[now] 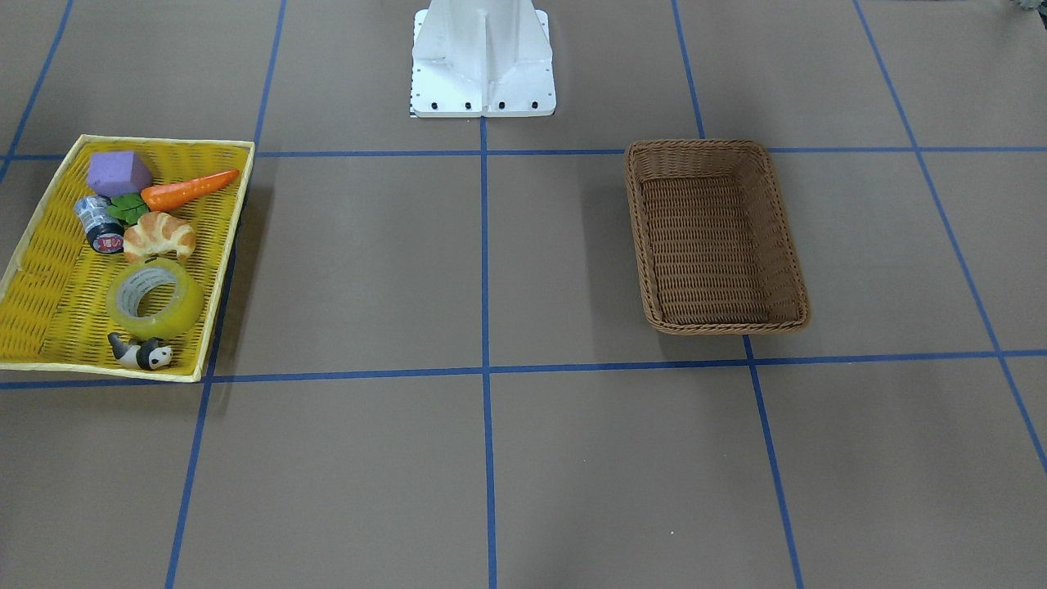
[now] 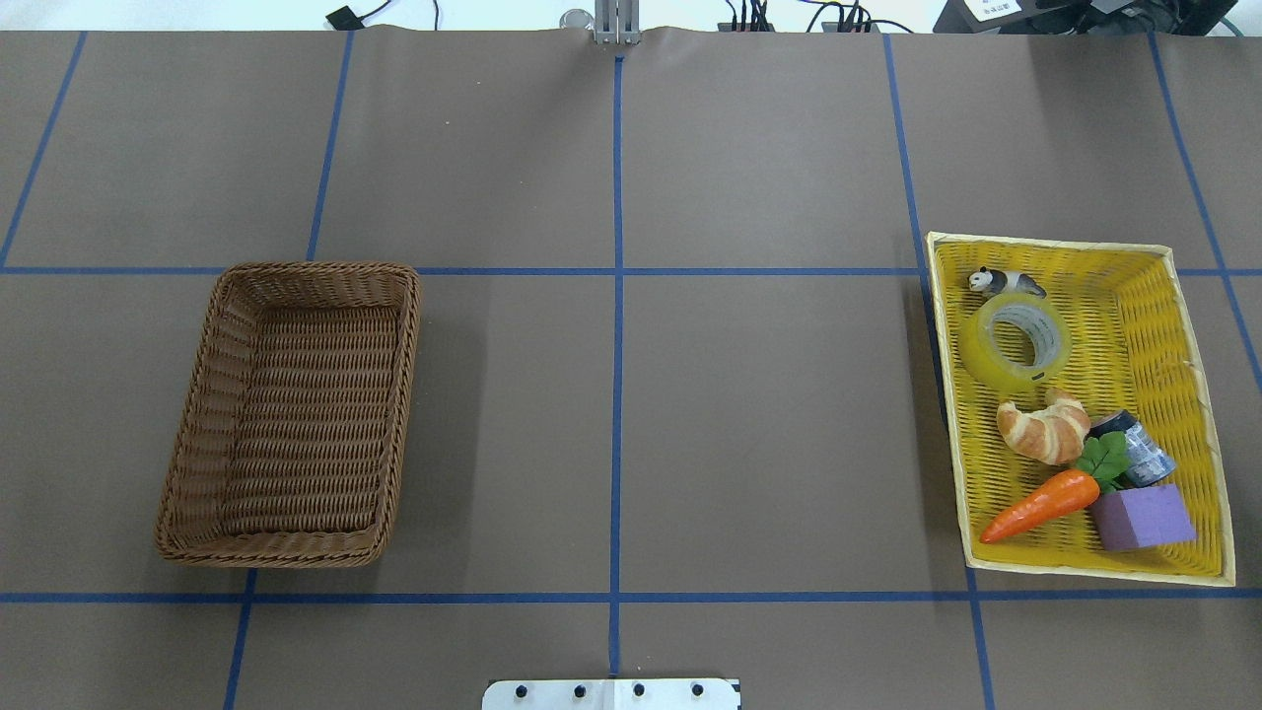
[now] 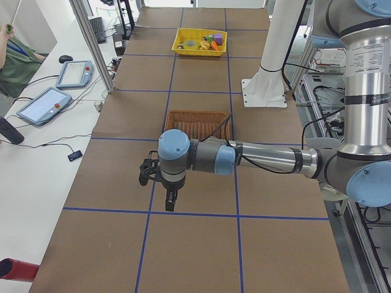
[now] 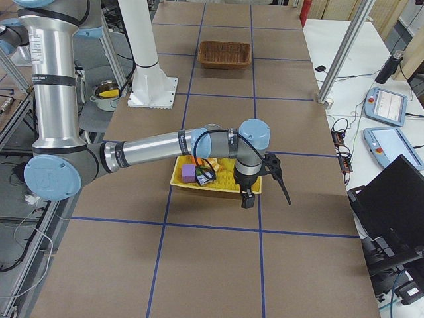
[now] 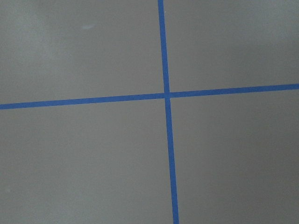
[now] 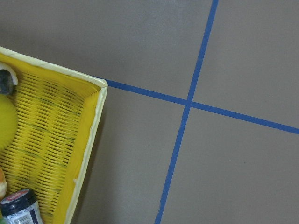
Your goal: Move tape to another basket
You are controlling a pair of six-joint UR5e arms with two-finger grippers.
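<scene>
the tape [image 1: 186, 304] lies flat, hole up, in the yellow tray [image 1: 49, 286] on our right arm's side, close to the tray wall that faces the middle of the table [image 1: 368, 270]. nothing has hold of it yet, so we judge the step in hand to be the reach and grasp.

the right gripper [image 4: 283, 189] hangs above the table just outside the tray's corner. we cannot tell how far its fingers are parted, and it appears to carry nothing. the left gripper [image 3: 170, 198] hovers over bare table on the other side, near the basket [image 1: 707, 245]. its opening is also unclear to us.

to grasp well, we would come straight down with one finger in the centre hole and the other outside the roll, pinching the band on the side facing the tray's open floor.

a panda figure [image 1: 141, 353] sits just beside the roll on the operators' side, and a croissant [image 1: 159, 236] is just beside it on the robot's side. both could be nudged. the carrot [image 1: 192, 188], purple block [image 1: 119, 173] and grey cylinder [image 1: 100, 225] lie further back. the basket is well apart, so we expect a long carry across the table.
</scene>
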